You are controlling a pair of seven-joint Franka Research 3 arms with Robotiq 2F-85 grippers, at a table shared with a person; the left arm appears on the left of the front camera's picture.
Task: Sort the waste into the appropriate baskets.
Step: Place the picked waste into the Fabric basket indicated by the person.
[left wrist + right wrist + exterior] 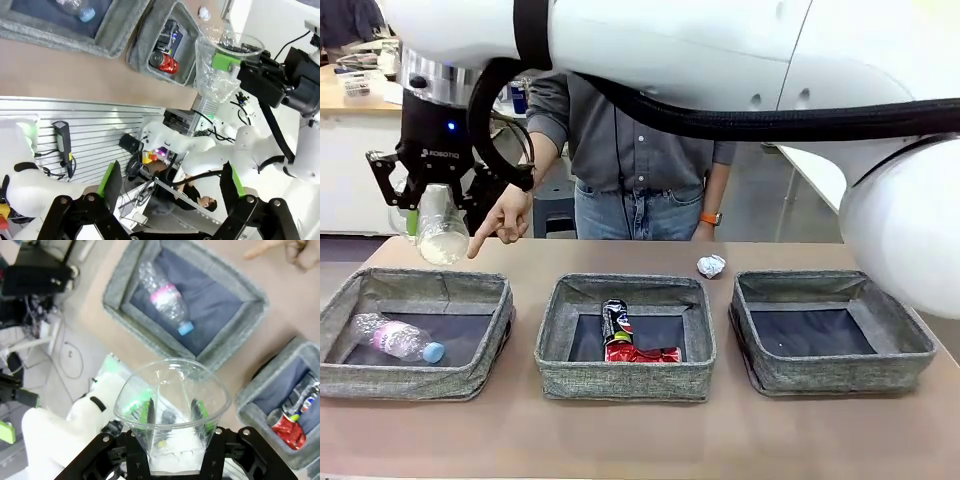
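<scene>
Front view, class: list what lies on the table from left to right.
Left basket holding a clear bottle → middle basket with a dark can and a red can → foil ball → right basket.

The baskets [625, 380] are showing grey woven fabric with dark bottoms. The bottle [395, 339] is looking clear, wearing a pink label and blue cap. The red can [645, 354] is lying by a dark printed can [616, 322]. The foil ball [711, 265] is shining silver.
</scene>
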